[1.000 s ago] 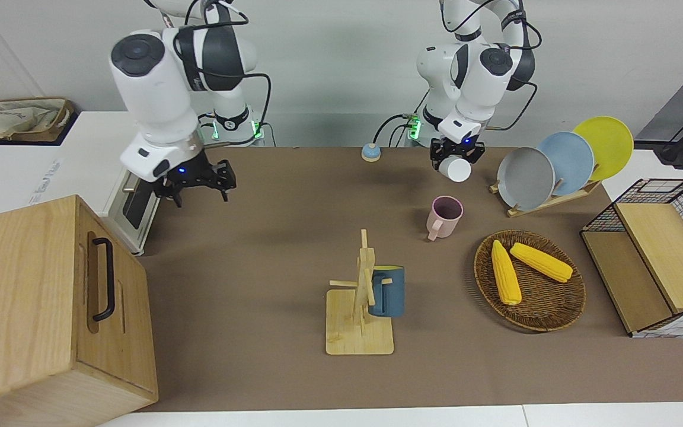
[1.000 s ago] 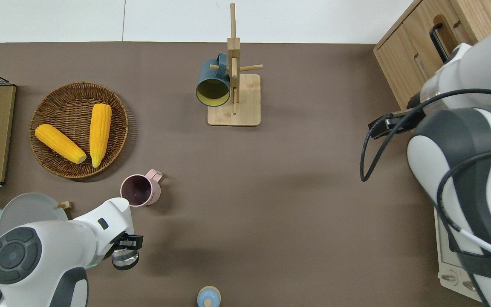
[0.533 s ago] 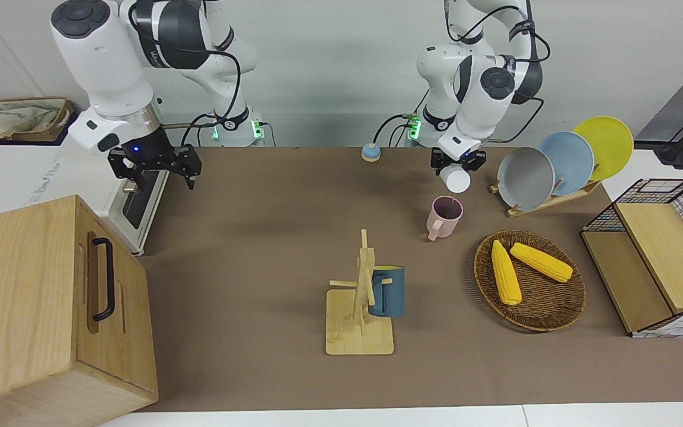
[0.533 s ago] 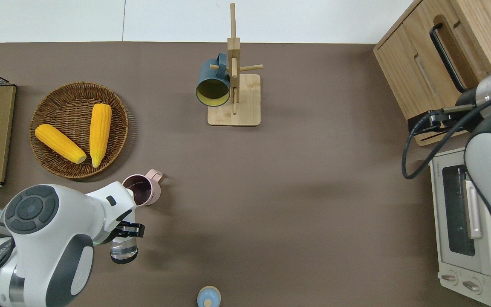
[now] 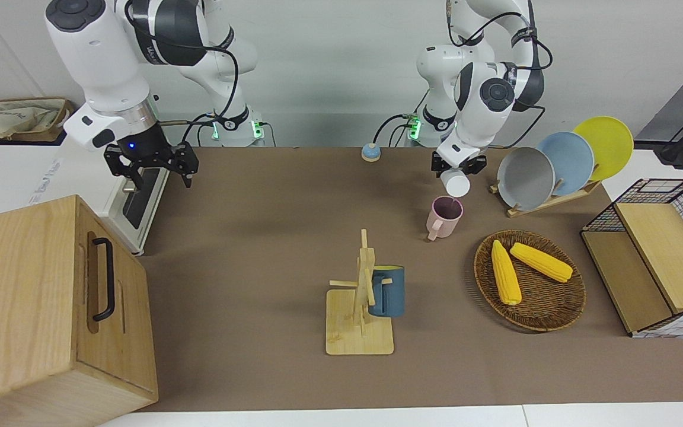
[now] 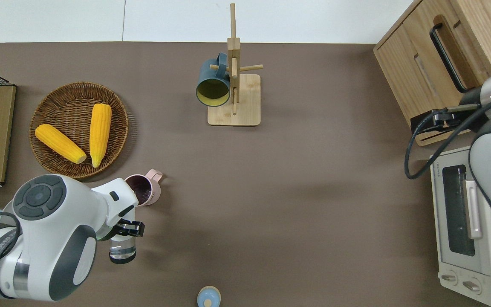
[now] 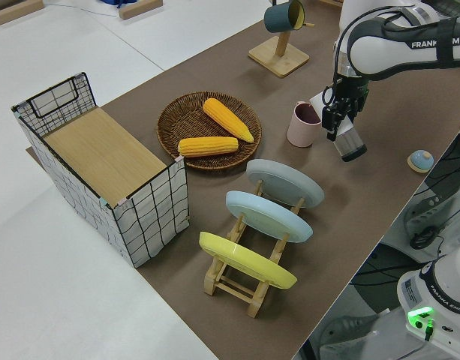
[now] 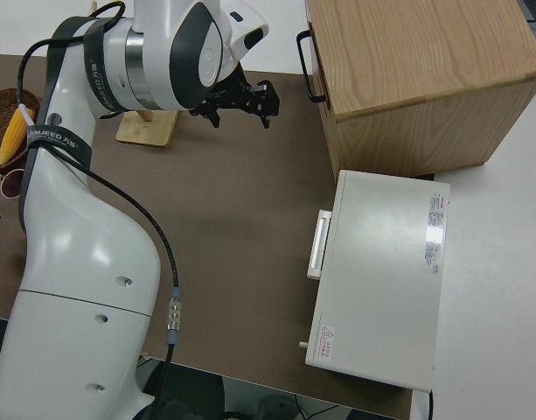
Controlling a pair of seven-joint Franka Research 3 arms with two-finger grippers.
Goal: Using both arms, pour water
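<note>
1. The left gripper (image 7: 348, 120) is clamping a clear bottle with a white top, gripping it near the rim. The bottle is tipping steeply, with its base swung toward the robots and its mouth pointing at the pink mug (image 5: 444, 216).
2. The pink mug is standing upright on the brown table mat (image 6: 296, 192), just under and slightly farther from the robots than the held bottle's mouth. Its handle is pointing away from the gripper, toward the wooden mug rack (image 6: 233, 91).
3. Judging by the tilt, the pouring step is under way. The overhead view is showing a dark inside to the mug, but no stream is visible, so how much water has crossed cannot be told.
4. The right gripper (image 5: 152, 165) is hanging in the air with its fingers spread wide and nothing between them, over the table edge by the toaster oven (image 6: 467, 221) and the wooden cabinet (image 5: 51, 302), well apart from the mug.
5. Still to come, by my reading: finishing the pour, righting the bottle and setting it down. Whatever share the right arm has in the task is not yet showing.
</note>
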